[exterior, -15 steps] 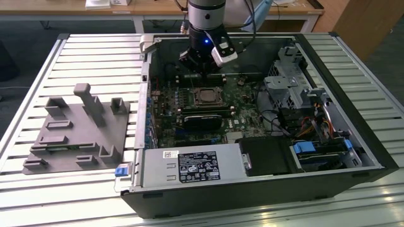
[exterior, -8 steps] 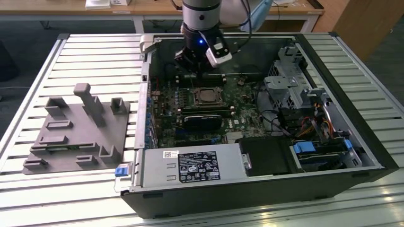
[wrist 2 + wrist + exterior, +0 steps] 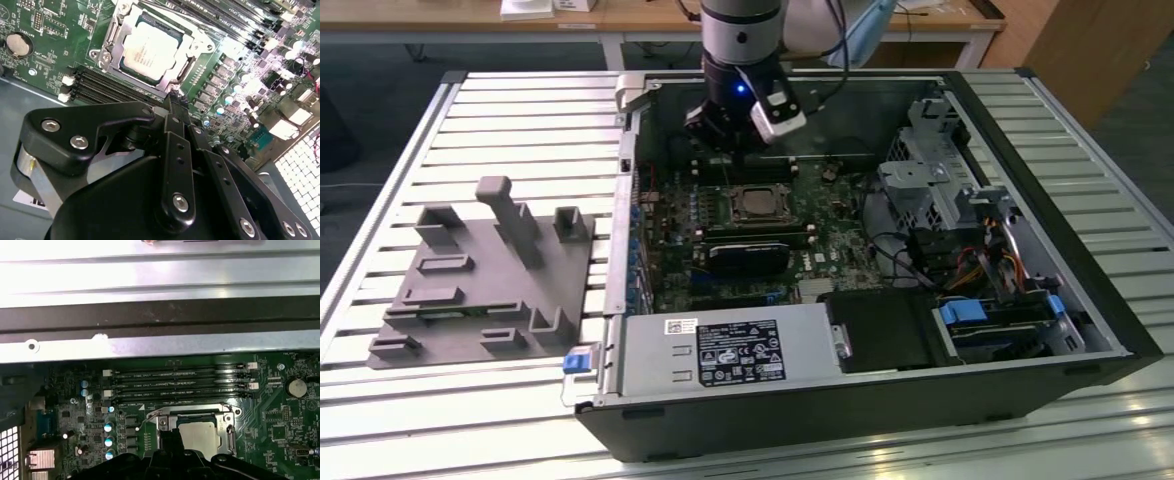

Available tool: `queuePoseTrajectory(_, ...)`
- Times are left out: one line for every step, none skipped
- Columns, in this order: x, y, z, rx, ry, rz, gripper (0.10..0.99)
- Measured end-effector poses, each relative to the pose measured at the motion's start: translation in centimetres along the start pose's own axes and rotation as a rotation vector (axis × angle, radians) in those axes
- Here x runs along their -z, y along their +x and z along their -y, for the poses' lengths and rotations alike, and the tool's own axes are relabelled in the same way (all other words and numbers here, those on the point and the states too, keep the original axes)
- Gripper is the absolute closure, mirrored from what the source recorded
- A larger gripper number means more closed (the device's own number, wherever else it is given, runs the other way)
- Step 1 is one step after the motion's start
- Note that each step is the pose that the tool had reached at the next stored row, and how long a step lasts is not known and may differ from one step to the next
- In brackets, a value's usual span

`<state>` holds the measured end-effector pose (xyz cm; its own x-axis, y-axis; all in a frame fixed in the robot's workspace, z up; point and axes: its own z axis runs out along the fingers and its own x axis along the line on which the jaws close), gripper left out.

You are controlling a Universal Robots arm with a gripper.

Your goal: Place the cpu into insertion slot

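Tool [image 3: 175, 101] fingers together, nothing held. Cpu [image 3: 150, 52] lies flat in insertion slot [image 3: 111, 40], just beyond tool tips, apart. Placement step looks done; judged need: clearance from slot bracket.

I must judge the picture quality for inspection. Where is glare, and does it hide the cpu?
Second wrist view: glare whitens the board components, while the cpu is bright yet clearly outlined. First wrist view: the metal case wall is overexposed, the motherboard dim. Exterior view: the slatted table shines in the foreground.
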<state>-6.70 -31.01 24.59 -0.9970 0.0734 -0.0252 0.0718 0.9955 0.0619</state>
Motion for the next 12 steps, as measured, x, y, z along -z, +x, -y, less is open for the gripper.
queuePoseTrajectory(0.0,0.03,0.07,0.0,0.0,0.0,0.98)
queuePoseTrajectory(0.01,0.07,0.15,0.0,0.0,0.0,0.98)
queuePoseTrajectory(0.01,0.14,0.22,0.0,0.0,0.0001,0.98)
queuePoseTrajectory(0.01,0.23,0.27,0.001,0.0,0.0001,0.98)
queuePoseTrajectory(0.02,0.35,0.3,0.001,0.0,0.0001,0.98)
queuePoseTrajectory(0.02,0.49,0.33,0.001,0.0,0.0,0.98)
queuePoseTrajectory(0.03,0.63,0.34,0.001,0.0,0.0,0.98)
queuePoseTrajectory(0.03,0.77,0.35,0.001,0.0,0.0001,0.98)
queuePoseTrajectory(0.03,0.89,0.36,0.001,0.0,0.0,0.98)
queuePoseTrajectory(0.03,0.99,0.37,0.001,0.0,0.0001,0.98)
queuePoseTrajectory(0.04,1.09,0.38,0.001,0.0,0.0001,0.98)
queuePoseTrajectory(0.04,1.2,0.38,0.001,0.0,0.0,0.98)
